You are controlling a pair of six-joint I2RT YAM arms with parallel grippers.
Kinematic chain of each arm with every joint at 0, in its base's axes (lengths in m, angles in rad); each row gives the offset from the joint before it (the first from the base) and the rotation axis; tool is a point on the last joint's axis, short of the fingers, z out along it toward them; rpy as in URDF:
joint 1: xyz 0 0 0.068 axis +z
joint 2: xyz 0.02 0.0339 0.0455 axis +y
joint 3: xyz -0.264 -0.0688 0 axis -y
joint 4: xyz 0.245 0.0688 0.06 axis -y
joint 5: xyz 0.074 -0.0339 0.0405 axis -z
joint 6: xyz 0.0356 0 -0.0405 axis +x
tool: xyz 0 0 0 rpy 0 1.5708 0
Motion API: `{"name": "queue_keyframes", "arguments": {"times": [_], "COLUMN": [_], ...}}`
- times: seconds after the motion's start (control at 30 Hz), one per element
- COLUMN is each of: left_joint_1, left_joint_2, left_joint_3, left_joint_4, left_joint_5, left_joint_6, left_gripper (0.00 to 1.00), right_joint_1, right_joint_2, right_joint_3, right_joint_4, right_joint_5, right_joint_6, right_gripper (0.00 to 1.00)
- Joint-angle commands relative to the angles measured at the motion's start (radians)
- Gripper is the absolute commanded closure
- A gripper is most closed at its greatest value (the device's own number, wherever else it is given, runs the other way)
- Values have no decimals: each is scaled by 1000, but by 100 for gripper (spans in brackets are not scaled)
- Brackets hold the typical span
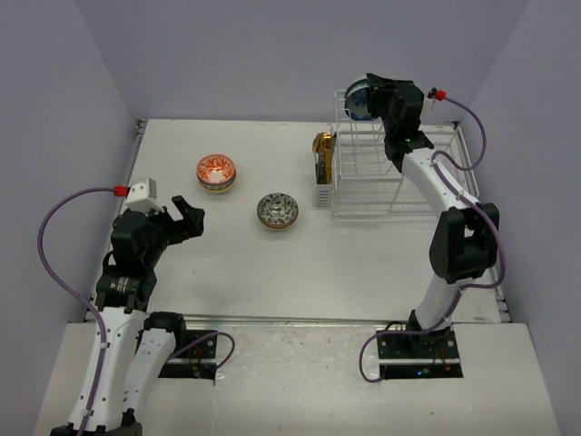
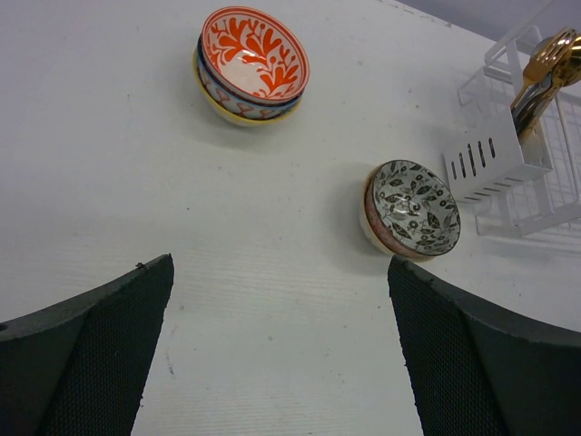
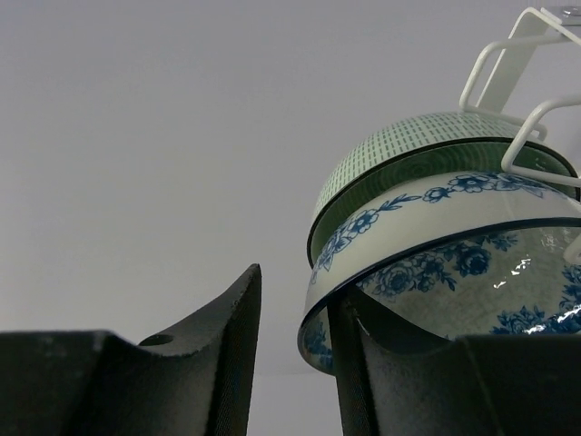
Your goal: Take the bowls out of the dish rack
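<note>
The white wire dish rack (image 1: 372,173) stands at the back right. On its top, a blue floral bowl (image 3: 436,209) and a green gridded bowl (image 3: 408,145) stand on edge, one against the other; they show small in the top view (image 1: 357,98). My right gripper (image 3: 298,286) is open at the blue bowl's rim, with one finger inside the bowl and the other outside, apart from it. An orange-red bowl (image 1: 216,171) and a grey patterned bowl (image 1: 277,211) sit on the table. My left gripper (image 1: 186,218) is open and empty, short of them.
A white slotted holder (image 2: 486,163) with gold utensils (image 1: 322,153) hangs on the rack's left side. White rack wires (image 3: 508,54) cross beside the green bowl. Grey walls close in the table at the back and sides.
</note>
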Motion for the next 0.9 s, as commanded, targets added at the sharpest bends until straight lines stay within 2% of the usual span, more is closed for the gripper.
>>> {"name": "queue_keyframes", "arguments": {"times": [0.0, 0.2, 0.37, 0.5, 0.87], "left_joint_1": [-7, -7, -7, -7, -7], "left_joint_2": [3, 1, 0, 0, -2], "left_joint_3": [6, 7, 9, 7, 9], "left_joint_4": [18, 13, 10, 12, 10], "left_joint_5": [-15, -24, -29, -29, -33], "left_joint_6": [18, 18, 16, 16, 13], "left_gripper": [0, 0, 0, 0, 0], "right_joint_1": [-3, -3, -3, -3, -3], "right_joint_2": [2, -3, -7, -24, -107], "right_joint_3": [48, 45, 34, 10, -29], "right_joint_4": [18, -1, 2, 22, 68], "right_joint_5": [56, 59, 47, 45, 38], "right_joint_6": [-10, -11, -14, -16, -4], "right_gripper": [65, 72, 91, 100, 100]}}
